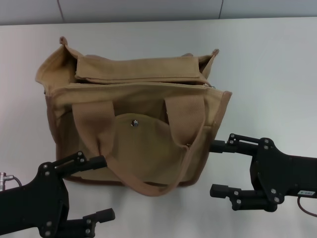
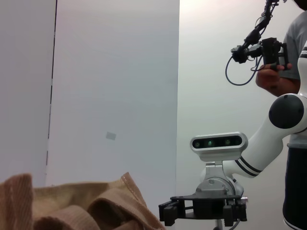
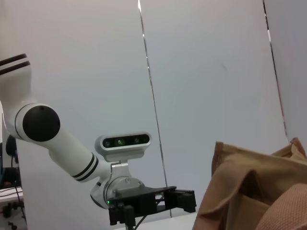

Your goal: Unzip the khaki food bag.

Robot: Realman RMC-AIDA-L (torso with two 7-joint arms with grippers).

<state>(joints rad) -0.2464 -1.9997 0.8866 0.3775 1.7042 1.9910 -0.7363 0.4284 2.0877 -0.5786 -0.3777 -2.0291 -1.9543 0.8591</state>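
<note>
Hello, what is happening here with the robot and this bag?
A two-armed robot faces a khaki bag standing on a white table. The left gripper and the right gripper are both open, low at the bag's front corners, one on each side, and neither holds anything. The handles hang over the front pocket. No gripper is at the top zipper, so unzipping is not yet under way.

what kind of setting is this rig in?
Likely a robotics lab or data-collection room: a plain white table holding only the khaki food bag, bare white wall panels, and a person holding cabled gear beside the arm.
</note>
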